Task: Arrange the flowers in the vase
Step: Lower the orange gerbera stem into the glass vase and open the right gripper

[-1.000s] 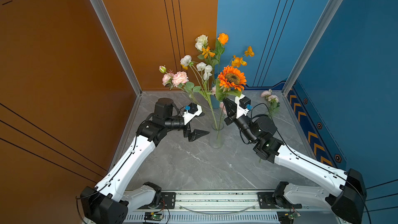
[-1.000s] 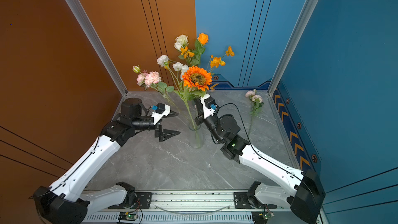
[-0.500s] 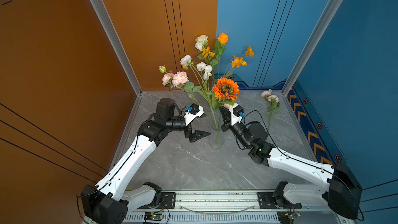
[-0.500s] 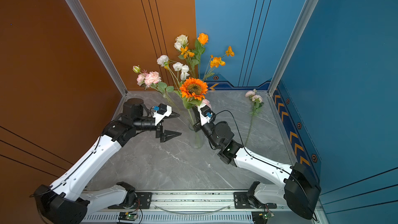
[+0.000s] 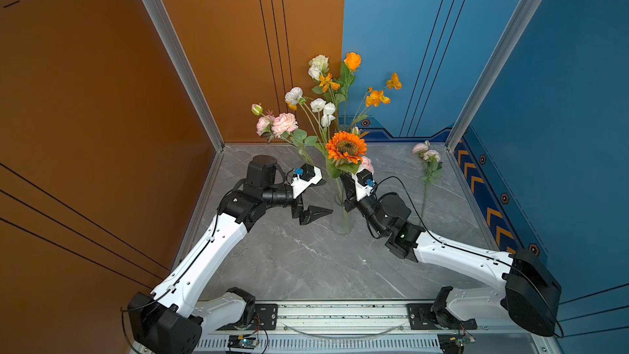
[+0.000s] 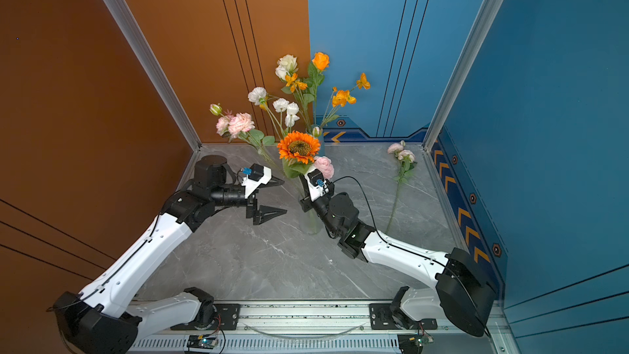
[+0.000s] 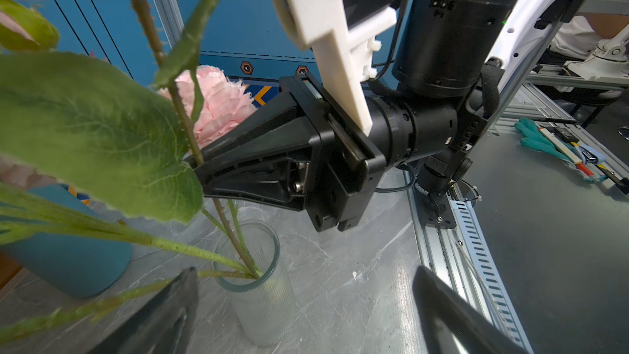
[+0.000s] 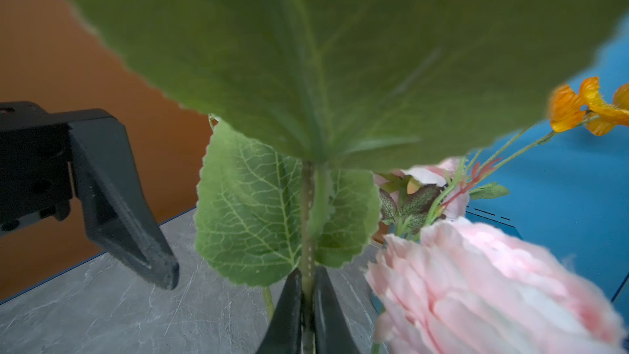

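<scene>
Orange wall (image 5: 102, 97) and blue wall (image 5: 561, 97) close in a grey marble tabletop (image 5: 306, 267). A clear glass vase (image 5: 342, 223) stands near its middle, and everything else is placed from that vase.

Both arms reach in toward the vase, one from each side. Flowers (image 5: 319, 105) already fan up and back from it, with white, pink and orange heads on thin stems. A blue pot (image 7: 68, 253) sits just behind the vase. Some of the orange stems may rise from the pot instead; I cannot tell.

The sunflower (image 5: 345, 147) stands directly above the vase. Its stem is near upright, and in the left wrist view its lower end runs down into the vase mouth. One loose pink flower (image 5: 429, 156) lies flat on the tabletop, well apart from the vase on the right arm's side. Its long stem points toward the arms' bases and its blossoms lie at the far end. The right arm is the nearer one to it.

The right tool (image 8: 307, 280) is clamped on the sunflower stem just above the vase rim, under the broad leaves (image 8: 255, 212). The left tool (image 5: 327, 197) hangs just beside the vase on the left arm's side, spread wide and empty.

Letting go of the sunflower looks like the step in hand. A pink blossom (image 5: 367, 164) and the leaves crowd the right tool. The bare tabletop in front of the vase, along the right arm's own line, looks like the open way out.
</scene>
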You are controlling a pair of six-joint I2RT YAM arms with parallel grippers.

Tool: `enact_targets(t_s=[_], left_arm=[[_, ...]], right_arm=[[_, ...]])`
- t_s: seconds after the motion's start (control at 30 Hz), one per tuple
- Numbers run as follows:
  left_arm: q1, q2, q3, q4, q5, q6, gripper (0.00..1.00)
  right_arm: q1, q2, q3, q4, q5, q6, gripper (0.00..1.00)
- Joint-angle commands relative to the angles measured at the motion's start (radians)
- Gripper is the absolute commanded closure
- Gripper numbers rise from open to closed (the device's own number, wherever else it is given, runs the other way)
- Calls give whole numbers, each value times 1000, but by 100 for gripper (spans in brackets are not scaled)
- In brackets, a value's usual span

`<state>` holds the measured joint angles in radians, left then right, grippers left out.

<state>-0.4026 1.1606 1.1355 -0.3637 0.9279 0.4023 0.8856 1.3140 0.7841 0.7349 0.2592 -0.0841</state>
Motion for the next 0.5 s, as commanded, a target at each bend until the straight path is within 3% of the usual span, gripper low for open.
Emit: enact_targets(t_s=[0.0,0.07,0.47], left_arm=[[-7,7,22,-15,15,-2,2],[-8,7,23,-15,17,-2,2],[-6,-3,22,-15,16,0,2]], right_arm=[[6,-2,25,-34,22,22,86],[5,-4,24,-43,20,29,80],[5,-38,75,-175,35,32,23]])
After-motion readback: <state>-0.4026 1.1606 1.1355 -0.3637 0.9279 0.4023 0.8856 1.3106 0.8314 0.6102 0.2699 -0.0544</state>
